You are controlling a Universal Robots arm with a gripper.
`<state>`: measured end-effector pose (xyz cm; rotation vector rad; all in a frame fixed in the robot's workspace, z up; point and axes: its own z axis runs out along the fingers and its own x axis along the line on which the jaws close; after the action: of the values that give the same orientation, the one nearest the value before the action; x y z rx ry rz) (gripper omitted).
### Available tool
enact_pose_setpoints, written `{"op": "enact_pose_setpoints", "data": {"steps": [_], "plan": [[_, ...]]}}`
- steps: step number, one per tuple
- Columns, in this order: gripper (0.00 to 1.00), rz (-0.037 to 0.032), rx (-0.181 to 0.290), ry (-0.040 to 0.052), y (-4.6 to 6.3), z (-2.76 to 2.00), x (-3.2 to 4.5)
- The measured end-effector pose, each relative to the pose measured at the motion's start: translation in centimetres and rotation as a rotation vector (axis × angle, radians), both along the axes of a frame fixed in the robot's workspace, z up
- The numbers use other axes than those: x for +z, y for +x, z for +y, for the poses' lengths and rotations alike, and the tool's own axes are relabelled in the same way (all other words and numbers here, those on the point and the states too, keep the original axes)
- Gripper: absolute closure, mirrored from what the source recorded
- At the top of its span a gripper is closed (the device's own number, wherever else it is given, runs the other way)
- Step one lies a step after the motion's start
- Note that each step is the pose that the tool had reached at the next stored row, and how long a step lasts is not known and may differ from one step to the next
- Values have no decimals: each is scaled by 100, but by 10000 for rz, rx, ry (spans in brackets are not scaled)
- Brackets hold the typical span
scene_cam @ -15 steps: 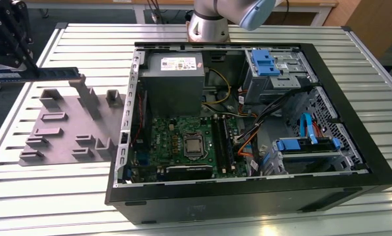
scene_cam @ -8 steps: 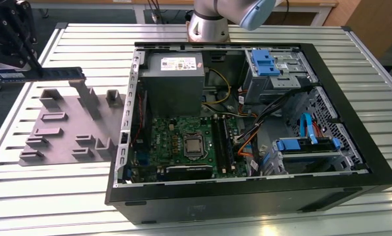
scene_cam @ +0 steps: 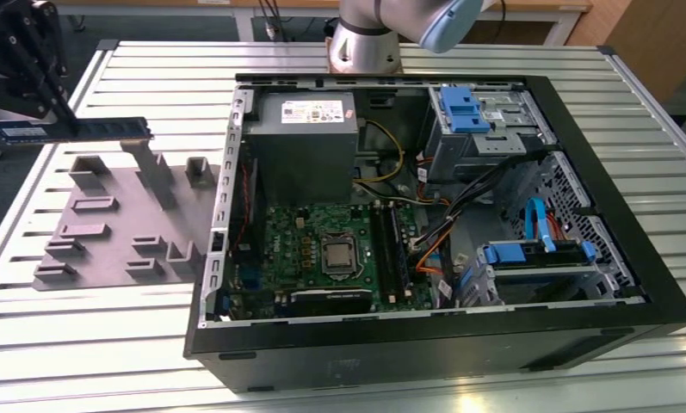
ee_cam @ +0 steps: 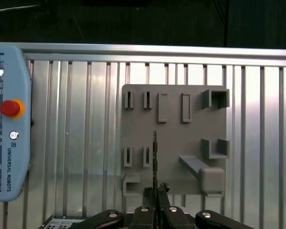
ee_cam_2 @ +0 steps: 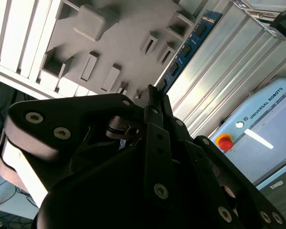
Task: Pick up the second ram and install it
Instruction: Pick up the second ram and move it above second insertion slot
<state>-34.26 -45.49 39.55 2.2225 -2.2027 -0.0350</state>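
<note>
the black gripper (ee_cam_2: 152,95) looms closest in the second wrist view, its fingers pinched narrowly on the flat faces of the second ram (ee_cam_2: 190,43), a blue-green strip with a row of black chips. in the exterior view the strip hangs level in the air at about ten o'clock from the open computer case (scene_cam: 435,353), above the far edge of a grey holder tray (scene_cam: 113,232) and not touching it. the motherboard (scene_cam: 319,258) lies flat inside the case, its long black slots (scene_cam: 391,249) at three o'clock from the processor socket. doing this well likely means keeping the strip level and squarely clamped, and clearing the case's metal wall with room to spare, since a thin board held by pinch alone could twist. everything rests on a slatted aluminium table (scene_cam: 90,344). the arm's base (scene_cam: 363,43) stands at twelve o'clock from the case. a pale blue control pendant (ee_cam: 9,143) with a red button lies on the slats near the tray.
</note>
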Motion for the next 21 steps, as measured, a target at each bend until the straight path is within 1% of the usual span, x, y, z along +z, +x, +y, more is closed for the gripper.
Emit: {"op": "enact_pose_setpoints", "data": {"steps": [10,21], "plan": [[86,1,1,5,47,0,0],[86,1,0,5,192,0,0]]}}
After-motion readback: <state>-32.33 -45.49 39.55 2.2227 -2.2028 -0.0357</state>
